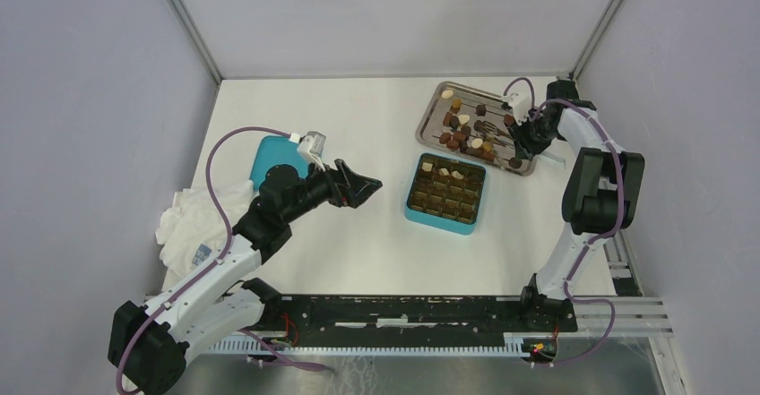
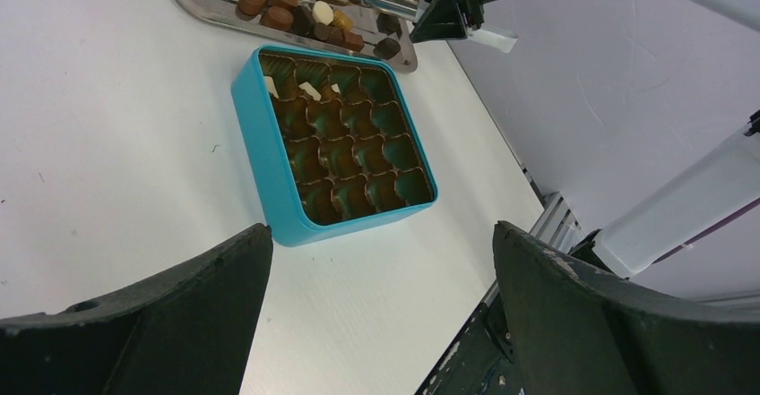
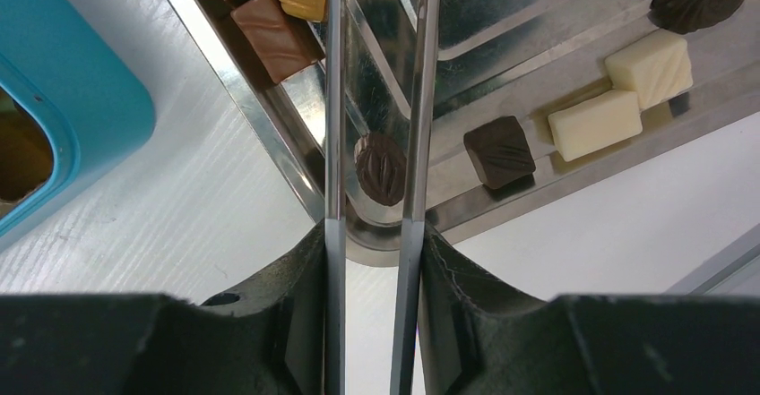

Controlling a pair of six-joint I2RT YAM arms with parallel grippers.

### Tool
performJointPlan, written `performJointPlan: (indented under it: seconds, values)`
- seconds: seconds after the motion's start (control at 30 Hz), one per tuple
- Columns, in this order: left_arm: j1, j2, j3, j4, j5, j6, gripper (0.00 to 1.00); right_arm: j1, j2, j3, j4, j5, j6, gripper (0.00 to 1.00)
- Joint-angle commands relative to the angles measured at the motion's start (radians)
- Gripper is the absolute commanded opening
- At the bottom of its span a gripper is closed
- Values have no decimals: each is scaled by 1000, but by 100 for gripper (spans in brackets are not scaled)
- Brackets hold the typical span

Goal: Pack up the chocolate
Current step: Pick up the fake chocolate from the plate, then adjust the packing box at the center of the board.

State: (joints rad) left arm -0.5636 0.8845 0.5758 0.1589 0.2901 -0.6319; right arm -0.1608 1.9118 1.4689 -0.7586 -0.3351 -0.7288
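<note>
Table [image 1: 358, 261] white, walls [image 1: 90, 99] grey | left end effector [image 1: 366, 191] spread, empty | right end effector [image 3: 372, 234] clamps tweezers [image 3: 333, 99]

Bright, even light, soft shadows; mirror glare on the steel tray [image 3: 502, 19] and tweezers [image 3: 333, 99], dark foreground slightly blurred

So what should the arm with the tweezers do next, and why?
Probably squeeze the tweezers shut on a chocolate and lift: the right gripper holds them over the tray, and most cells of the teal box stand empty.
</note>
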Motion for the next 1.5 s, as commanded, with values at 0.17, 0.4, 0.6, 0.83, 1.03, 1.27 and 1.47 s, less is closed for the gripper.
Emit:
performJointPlan:
  seconds: [0.17, 0.4, 0.6, 0.83, 1.03, 1.27, 1.47]
  values:
    - [-3, -16, 3, 8, -10, 18, 97, -11, -164, -70, 82, -24, 27, 6]
    - [-4, -9, -8, 22, -5, 9, 96, -20, -323, -179, 89, -105, 24, 1]
    - [-9, 34, -20, 56, 12, -16, 95, -20, -559, -332, 62, -306, -11, 0]
    - [-178, 234, 133, -159, -266, 62, 78, -19, -713, -483, 50, -505, -12, 0]
    - [-241, 518, 347, -275, -415, 133, 58, -19, -748, -588, 96, -581, 1, 0]
    - [-245, 796, 588, -347, -377, 178, 53, -19, -786, -643, 148, -584, 27, 0]
    - [-254, 941, 722, -417, -401, 194, 51, -19, -799, -665, 185, -545, 54, 0]
